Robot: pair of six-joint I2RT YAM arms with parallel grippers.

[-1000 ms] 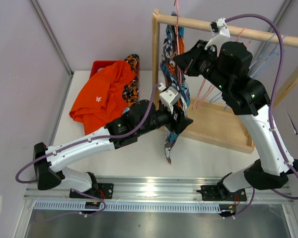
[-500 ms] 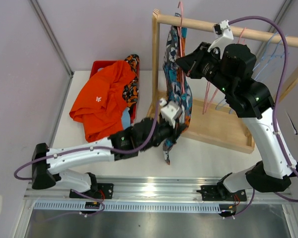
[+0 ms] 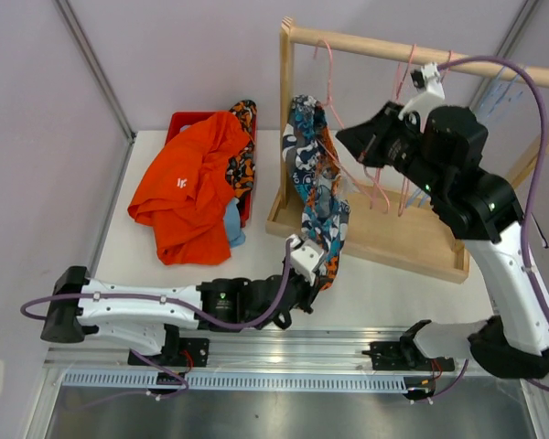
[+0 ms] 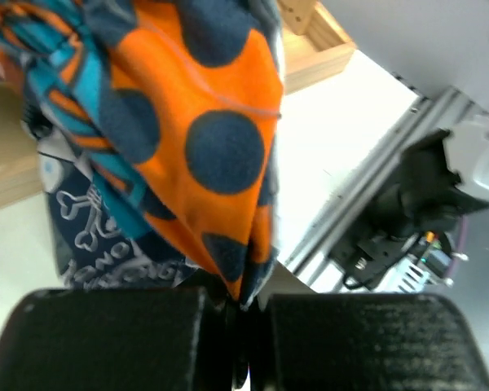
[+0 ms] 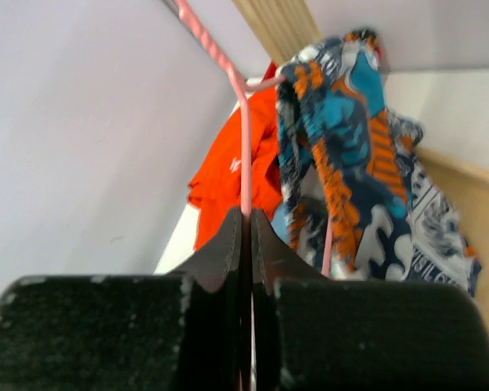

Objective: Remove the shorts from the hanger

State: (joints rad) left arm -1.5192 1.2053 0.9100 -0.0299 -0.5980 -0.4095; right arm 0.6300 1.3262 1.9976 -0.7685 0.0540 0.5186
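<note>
Left gripper [image 4: 244, 305] is closed on the lower hem of the teal-orange-white wave-print shorts [image 3: 316, 197]. The cloth is pinched between the two pads, and no gap is seen between them. This gripper is held low over the table [image 3: 393, 283], near its front edge; it does not touch the table. From the pinch point the shorts are drawn upward and back to a pink wire hanger [image 5: 243, 138], over which their upper part is draped. The hanger wire is clamped by the right gripper [image 5: 246, 224], its jaws shut tight on the wire, in front of the wooden rack [image 3: 366, 44]. At the left of the table a red bin [image 3: 181, 121] is placed. Bright orange shorts [image 3: 188, 187] are heaped over it. Orange-black-white blotched shorts [image 3: 244, 137] and light blue shorts [image 3: 233, 224] are partly covered by them.
</note>
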